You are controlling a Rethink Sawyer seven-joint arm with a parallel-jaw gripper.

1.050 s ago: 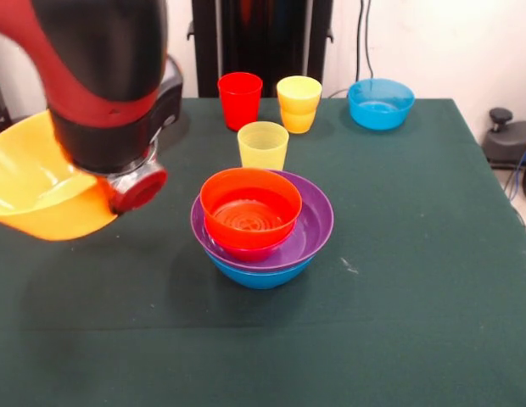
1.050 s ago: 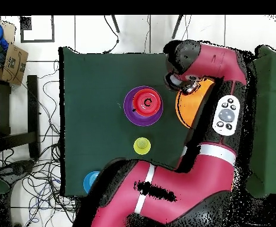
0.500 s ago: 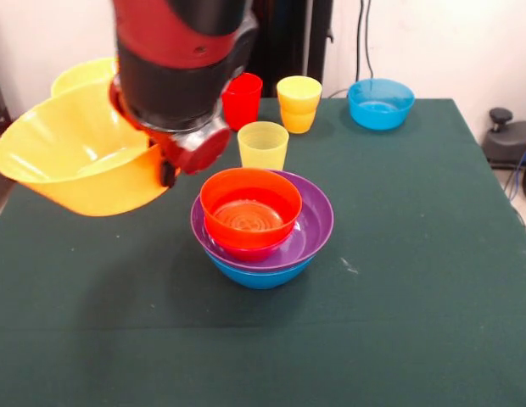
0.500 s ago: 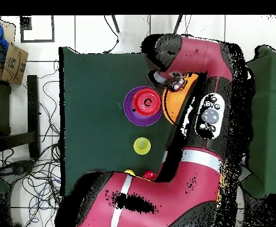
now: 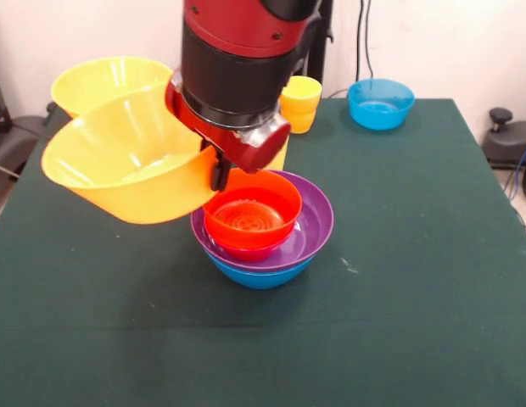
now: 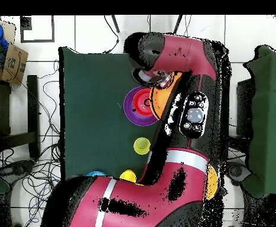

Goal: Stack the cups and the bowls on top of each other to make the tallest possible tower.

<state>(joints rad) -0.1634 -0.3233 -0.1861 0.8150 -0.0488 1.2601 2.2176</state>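
We've got the tower [image 5: 261, 227] about half built: blue bowl [image 5: 259, 273] at the bottom, purple bowl [image 5: 310, 222] nested in it, and an orange-red bowl [image 5: 250, 206] on top. It sits near the middle of the green table [image 5: 399, 280].

Next piece is in the air. The gripper [image 5: 219, 174] carries a large yellow-orange bowl [image 5: 127, 165], tilted, its rim just beside the tower's top and overlapping it on the side away from the light-blue bowl [image 5: 380, 103]. The fingers grasp the bowl's wall, as far as we can judge; the wrist hides most of the contact. In the overhead view the arm [image 6: 181, 53] partly covers that bowl w/ a broad orange part showing beside the tower.

Still left, by our reckoning: this bowl isn't set down yet; a second large yellow-orange bowl [image 5: 110, 78] waits behind the held one; the light-blue bowl stands well apart at the table's far corner; stacked orange-yellow cups [image 5: 301, 102] are behind the tower, the other cups mostly hidden by the arm in front view. The pale yellow cup [image 6: 142, 145] shows overhead, apart from the tower.

Room: white wall, tiled floor, cables [image 6: 42, 118] along the table's edge, cardboard box [image 6: 13, 62] nearby.
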